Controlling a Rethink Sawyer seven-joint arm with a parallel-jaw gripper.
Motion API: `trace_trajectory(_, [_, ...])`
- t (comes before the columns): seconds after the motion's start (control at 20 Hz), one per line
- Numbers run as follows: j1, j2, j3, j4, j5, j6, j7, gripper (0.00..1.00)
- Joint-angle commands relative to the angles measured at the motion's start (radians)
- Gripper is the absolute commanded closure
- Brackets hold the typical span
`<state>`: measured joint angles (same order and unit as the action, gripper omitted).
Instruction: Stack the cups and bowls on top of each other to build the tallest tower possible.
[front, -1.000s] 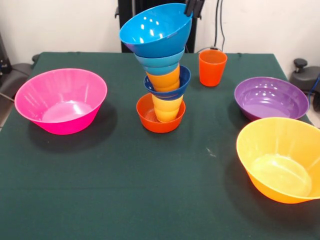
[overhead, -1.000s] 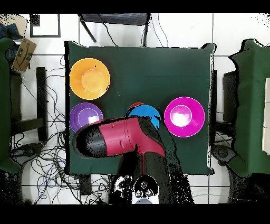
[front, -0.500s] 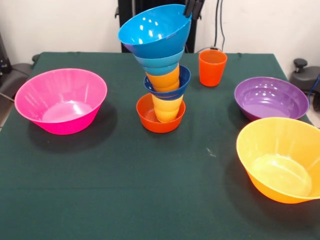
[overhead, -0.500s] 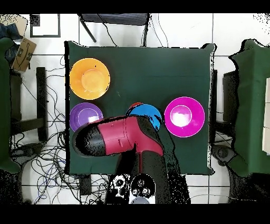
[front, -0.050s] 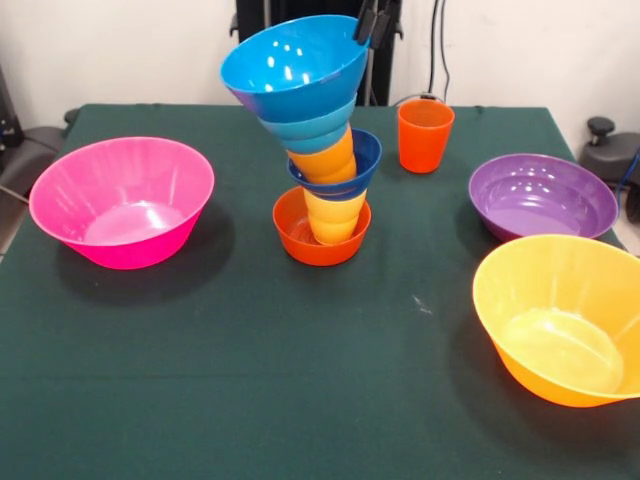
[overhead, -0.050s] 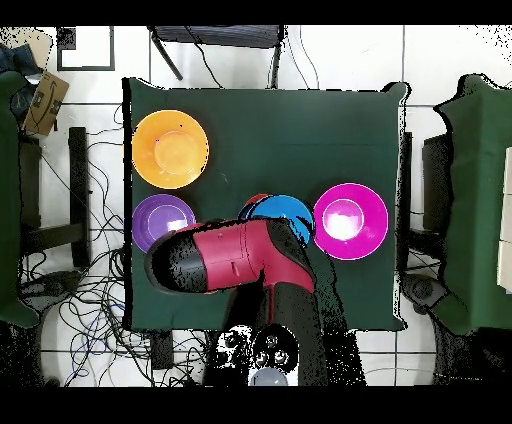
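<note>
The tower stands mid-table: a small orange-red bowl (front, -0.050s: 300, 238) at the base, then a yellow cup (front, -0.050s: 335, 215), a dark blue bowl (front, -0.050s: 364, 160), a light orange cup (front, -0.050s: 325, 162) and a cyan bowl (front, -0.050s: 310, 130). A medium blue bowl (front, -0.050s: 290, 62) lies tilted on top, and the upper pieces lean to the picture's left. My gripper (front, -0.050s: 370, 28) is shut on that bowl's far right rim. The darker red-orange cup (front, -0.050s: 424, 135) stands alone behind the tower. From overhead, my arm (overhead, -0.050s: 235, 260) hides most of the tower; the blue bowl (overhead, -0.050s: 285, 212) and edges of the dark blue and orange-red bowls peek out.
A large pink bowl (front, -0.050s: 120, 200) sits at the left. The purple bowl (front, -0.050s: 542, 195) and the large yellow-orange bowl (front, -0.050s: 560, 315) are at the right. The same three show in the overhead view: pink bowl (overhead, -0.050s: 350, 220), purple bowl (overhead, -0.050s: 158, 218), yellow-orange bowl (overhead, -0.050s: 170, 148).
The gripper has shifted left in the front view with the blue bowl's rim in it. The top of the tower now leans further left.
</note>
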<state>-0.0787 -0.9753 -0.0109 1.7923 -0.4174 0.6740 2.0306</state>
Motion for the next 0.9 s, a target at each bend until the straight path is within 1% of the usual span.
trace_trajectory(0.05, [0.012,0.031,0.009,-0.031,-0.008,-0.091,0.127,1.00])
trace_trajectory(0.4, [-0.005,0.024,0.030,-0.010,0.030,-0.086,0.095,1.00])
trace_trajectory(0.6, [-0.002,0.025,0.034,-0.011,0.040,-0.074,0.090,1.00])
trace_trajectory(0.75, [-0.003,0.022,0.042,0.000,0.059,-0.052,0.081,1.00])
trace_trajectory(0.9, [0.000,0.020,0.035,0.001,0.075,0.010,0.072,1.00])
